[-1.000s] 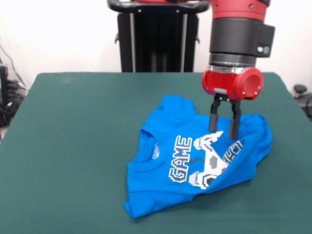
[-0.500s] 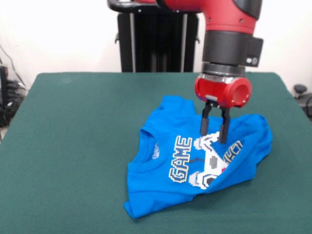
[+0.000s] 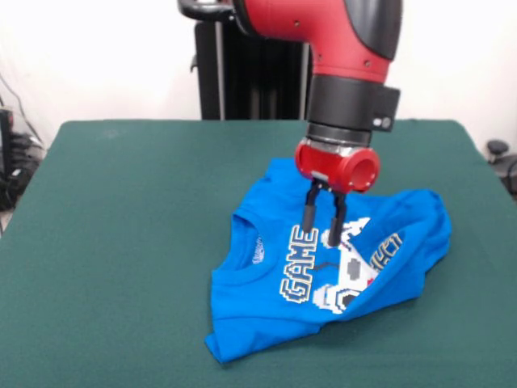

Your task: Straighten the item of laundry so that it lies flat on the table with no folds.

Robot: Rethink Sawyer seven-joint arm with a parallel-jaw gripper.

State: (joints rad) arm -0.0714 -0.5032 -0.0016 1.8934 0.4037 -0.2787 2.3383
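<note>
Small bright blue T-shirt [image 3: 323, 275] with white-grey controller print, rumpled on the dark green felt-covered table [image 3: 121, 242] a little right of centre, right side folded over the lettering, collar toward the left, hem and fold toward the right. Long axis running from lower left to upper right. Directly above the print, just over the cloth: black two-fingered gripper [image 3: 322, 236] on the red arm, fingers wide apart, clamped on nothing.

Glossy red arm [image 3: 323, 24], black wrist band, red-collared pincer [image 3: 323, 233], dark fingers
</note>
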